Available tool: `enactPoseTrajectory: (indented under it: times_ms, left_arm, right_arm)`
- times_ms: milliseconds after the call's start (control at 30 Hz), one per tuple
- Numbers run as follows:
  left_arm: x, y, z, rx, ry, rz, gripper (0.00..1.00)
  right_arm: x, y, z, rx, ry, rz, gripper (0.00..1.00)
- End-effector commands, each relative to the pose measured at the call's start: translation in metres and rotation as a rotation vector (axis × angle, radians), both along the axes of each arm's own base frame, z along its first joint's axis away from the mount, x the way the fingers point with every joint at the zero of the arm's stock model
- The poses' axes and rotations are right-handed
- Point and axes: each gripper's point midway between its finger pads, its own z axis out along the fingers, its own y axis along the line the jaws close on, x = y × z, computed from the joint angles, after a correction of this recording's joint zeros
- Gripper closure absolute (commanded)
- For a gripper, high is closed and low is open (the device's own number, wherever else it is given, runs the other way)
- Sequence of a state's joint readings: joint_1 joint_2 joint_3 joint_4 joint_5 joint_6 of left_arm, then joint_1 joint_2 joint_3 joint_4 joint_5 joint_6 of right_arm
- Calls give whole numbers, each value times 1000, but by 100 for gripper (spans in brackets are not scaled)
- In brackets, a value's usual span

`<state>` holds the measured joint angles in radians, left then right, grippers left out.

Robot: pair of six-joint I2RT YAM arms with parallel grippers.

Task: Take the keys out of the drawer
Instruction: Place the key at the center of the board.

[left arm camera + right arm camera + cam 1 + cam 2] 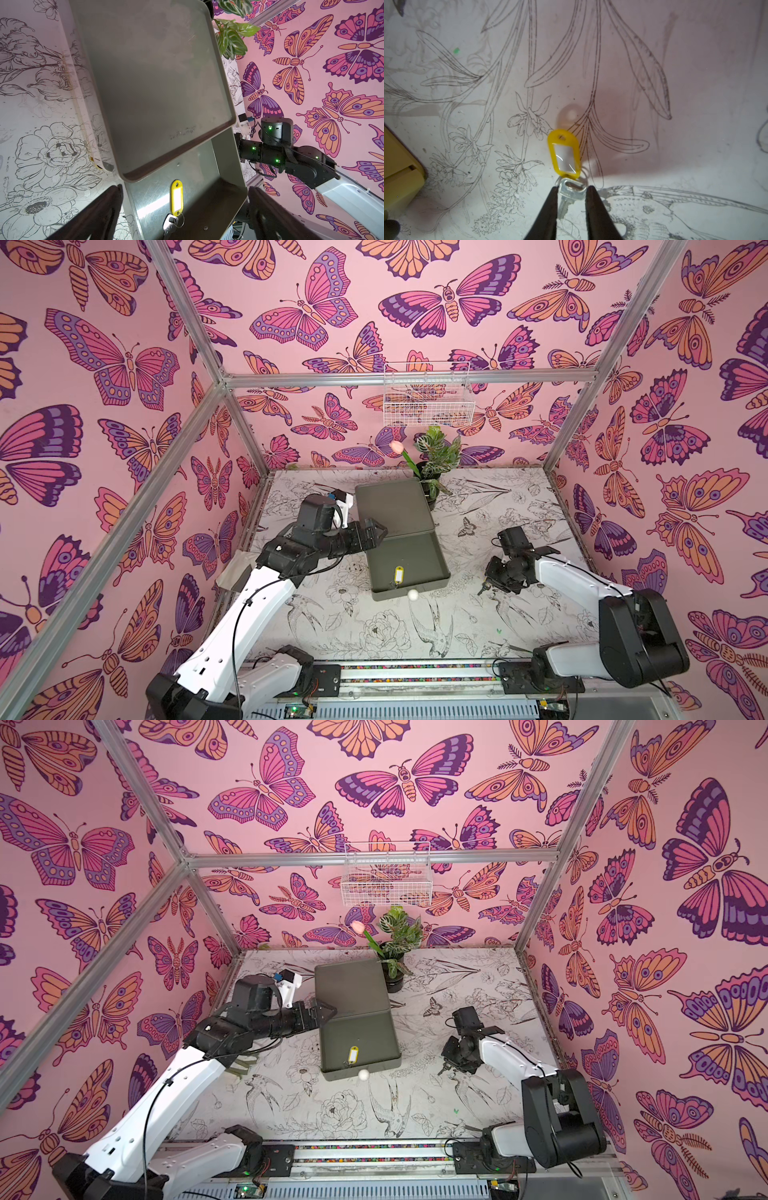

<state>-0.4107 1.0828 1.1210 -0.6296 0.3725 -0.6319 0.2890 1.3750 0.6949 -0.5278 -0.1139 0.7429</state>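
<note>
The left arm's fingers (99, 212) stood spread wide at the left side of the olive cabinet (392, 506). Its drawer (419, 547) was pulled out, and one yellow-tagged key (398, 576) lay on its floor near the white knob (413, 594). Further right, over the table (469, 626), the right arm's fingers (548, 214) stood narrow on either side of the head of a second yellow-tagged key (566, 164), outside the drawer. Whether they gripped it could not be told.
</note>
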Motion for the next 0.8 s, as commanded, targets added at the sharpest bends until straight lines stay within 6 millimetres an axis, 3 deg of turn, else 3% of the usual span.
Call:
enactPoseTrajectory:
  times_ms: [0, 67, 200, 333, 400, 567, 767]
  left_arm:
    - [2, 4, -5, 16, -5, -1, 0]
    - [2, 4, -3, 14, -15, -4, 0]
    - [0, 8, 3, 26, -57, -14, 0]
    - [-3, 20, 4, 63, -101, 7, 0]
    - [-5, 25, 2, 84, -119, 16, 0]
    - [-14, 32, -4, 105, -141, 19, 0]
    - [-27, 50, -11, 140, -190, 76, 0]
  right_arm:
    - [-2, -6, 25, -24, -18, 22, 66]
    - [1, -9, 54, -39, -63, 34, 62]
    - [7, 1, 141, 10, -200, 96, 55]
    - [1, 33, 208, 57, -252, 232, 47]
    - [-9, 62, 225, 58, -223, 349, 43]
    - [-36, 126, 245, 17, -187, 577, 36]
    - [-58, 183, 246, 24, -158, 709, 33]
